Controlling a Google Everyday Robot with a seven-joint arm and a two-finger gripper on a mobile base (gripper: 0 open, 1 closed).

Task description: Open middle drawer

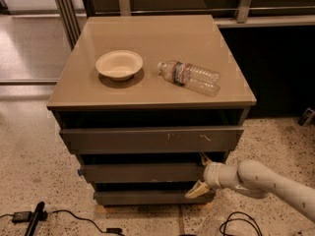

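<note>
Gripper (201,175), cream wedge-shaped fingers (197,191) spread, straddles right end of middle drawer (142,172): flat, handleless grey-brown front.

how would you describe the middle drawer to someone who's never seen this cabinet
Find the tan-topped cabinet with a bowl and bottle on it; three grey-brown drawer fronts stack below. The middle drawer is the second down, with the robot's tool at its right end. Its front is plain, unlike the wider scratched front above, and wider than the lowest front.
</note>
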